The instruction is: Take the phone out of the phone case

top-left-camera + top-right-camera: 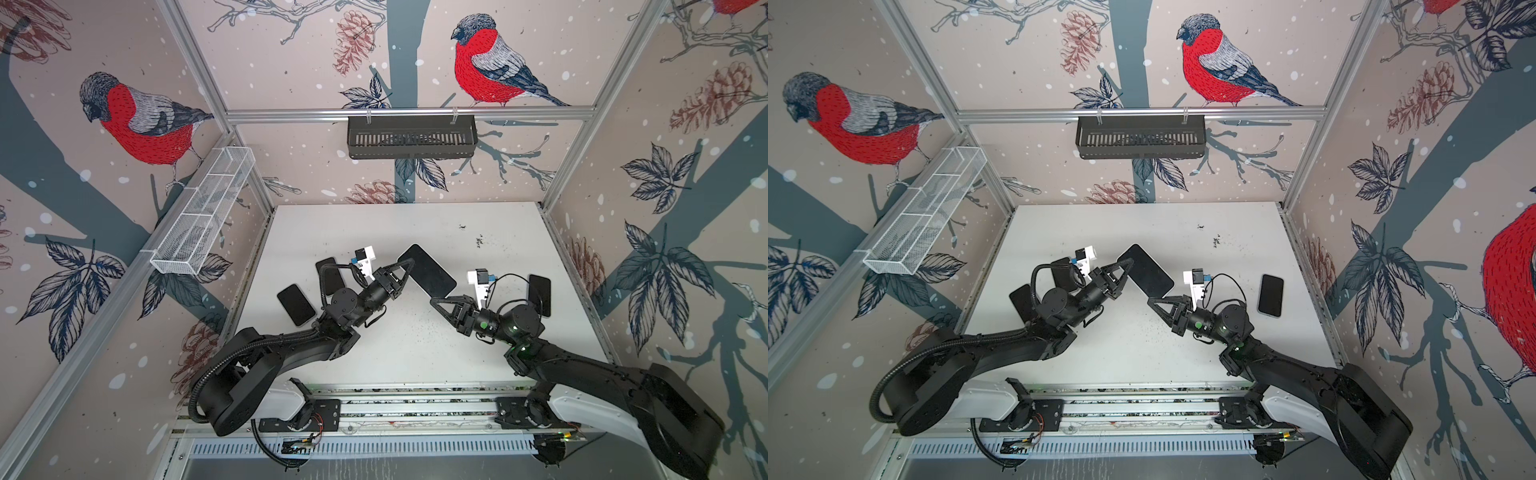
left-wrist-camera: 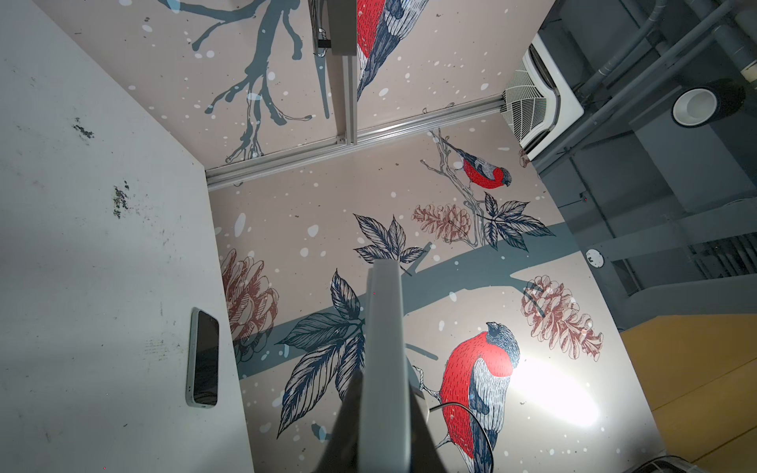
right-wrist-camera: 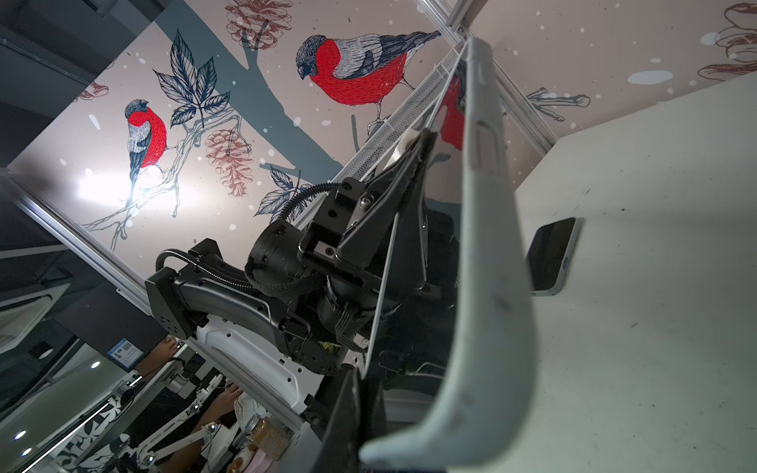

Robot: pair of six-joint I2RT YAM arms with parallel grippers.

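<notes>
Partway. Holding the phone [image 1: 428,270] above the surface [image 1: 395,232] with left fingers [image 1: 400,272] and right fingers [image 1: 445,303] pinched tight on opposite ends. The case [image 3: 487,266] is still on along both long edges; yet to free the corners.

Raised and tilted over white table [image 1: 415,345]: flat black-screened phone [image 1: 428,270], pale grey-blue soft case [image 3: 487,245] still fitted around its edges.

Four phones [image 1: 428,270] [image 1: 296,304] [image 1: 336,280] [image 1: 1271,296] (one lifted, three lying flat), two wall baskets [image 1: 203,216] [image 1: 411,137], two robot arms [image 1: 291,349] [image 1: 582,365].
</notes>
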